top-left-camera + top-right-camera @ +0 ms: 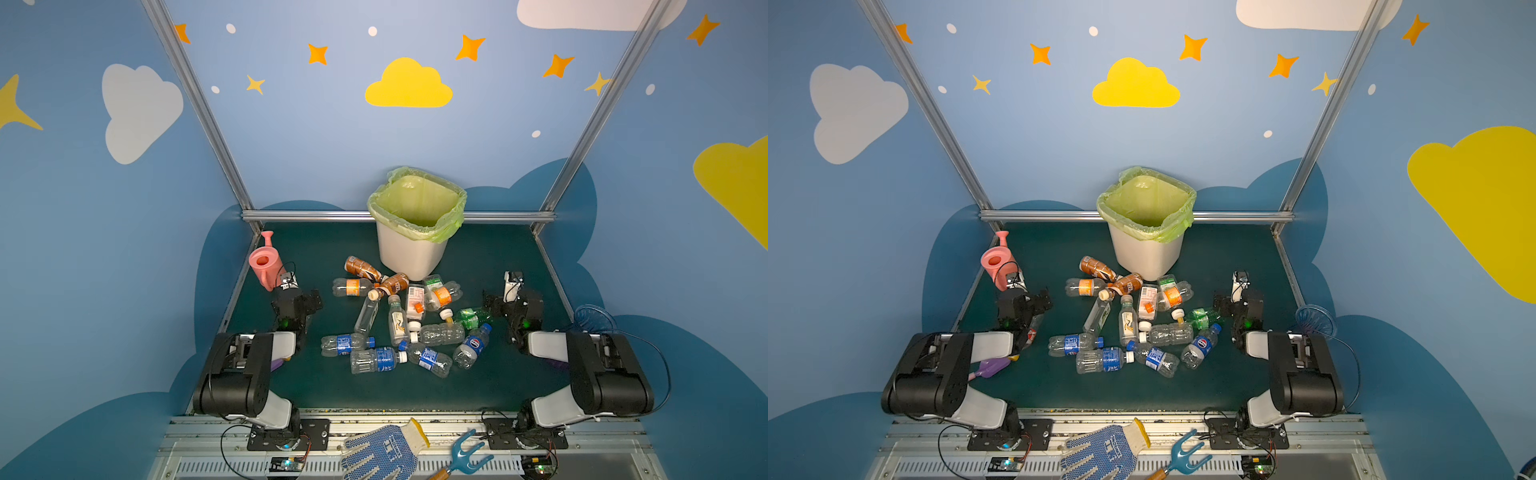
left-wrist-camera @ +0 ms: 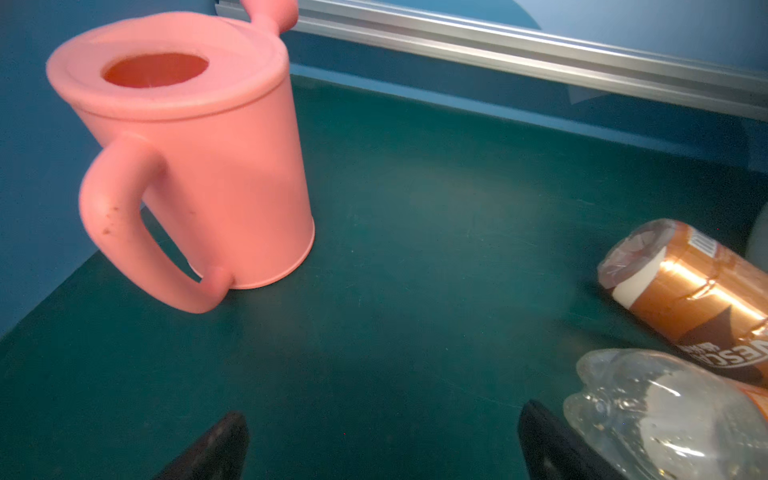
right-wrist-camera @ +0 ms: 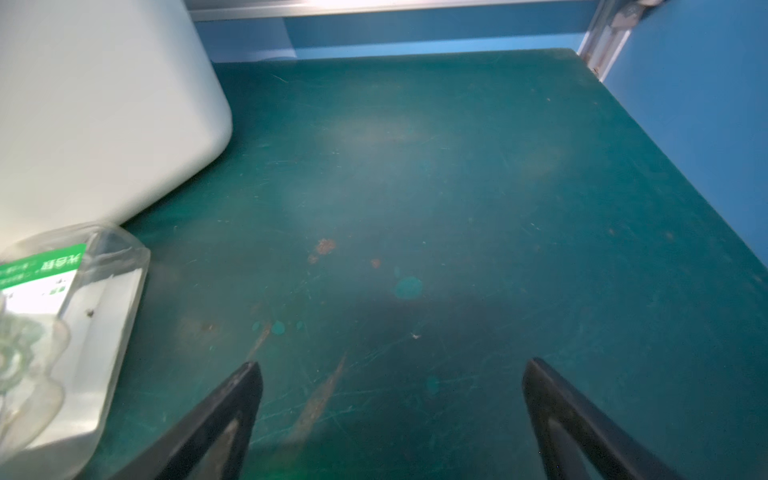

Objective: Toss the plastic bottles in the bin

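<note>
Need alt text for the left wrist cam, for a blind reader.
The left gripper hangs open and empty over the green table, with an upright pink watering can ahead, its handle toward the camera. A clear bottle lies on its side beside one fingertip, and a brown-labelled bottle lies just beyond it.

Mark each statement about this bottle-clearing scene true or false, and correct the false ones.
1. The bin stands upright behind the plastic bottles. True.
2. The left tool grips a bottle. False: its jaws stand open, holding nothing.
3. The pink watering can lies on its side. False: it stands upright.
4. The right tool is open above bare table. True.
5. The glove lies inside the bin. False: it lies at the front edge, between the arm bases.
</note>
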`<move>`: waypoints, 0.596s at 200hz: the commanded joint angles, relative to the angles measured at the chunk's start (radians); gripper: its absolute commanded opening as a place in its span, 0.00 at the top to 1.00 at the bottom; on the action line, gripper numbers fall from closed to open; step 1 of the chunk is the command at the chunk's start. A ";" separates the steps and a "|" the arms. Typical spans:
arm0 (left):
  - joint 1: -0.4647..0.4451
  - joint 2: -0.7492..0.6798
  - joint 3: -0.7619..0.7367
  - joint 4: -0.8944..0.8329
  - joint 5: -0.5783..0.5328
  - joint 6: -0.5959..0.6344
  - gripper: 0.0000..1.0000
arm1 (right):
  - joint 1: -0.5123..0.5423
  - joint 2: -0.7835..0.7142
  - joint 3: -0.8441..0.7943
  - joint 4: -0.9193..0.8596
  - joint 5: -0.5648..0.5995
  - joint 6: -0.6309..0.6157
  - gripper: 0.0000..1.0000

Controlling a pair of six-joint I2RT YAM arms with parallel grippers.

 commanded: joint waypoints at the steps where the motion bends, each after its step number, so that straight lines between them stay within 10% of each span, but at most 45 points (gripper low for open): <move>1: 0.004 -0.107 0.143 -0.305 -0.053 -0.041 0.00 | -0.013 -0.128 0.128 -0.312 0.052 0.078 0.02; 53: 0.001 -0.331 0.353 -0.833 -0.052 -0.137 0.00 | -0.019 -0.337 0.304 -0.867 -0.007 0.275 0.02; 119: -0.008 -0.297 0.442 -1.296 0.055 -0.148 0.00 | -0.020 -0.518 0.182 -0.969 -0.070 0.336 0.02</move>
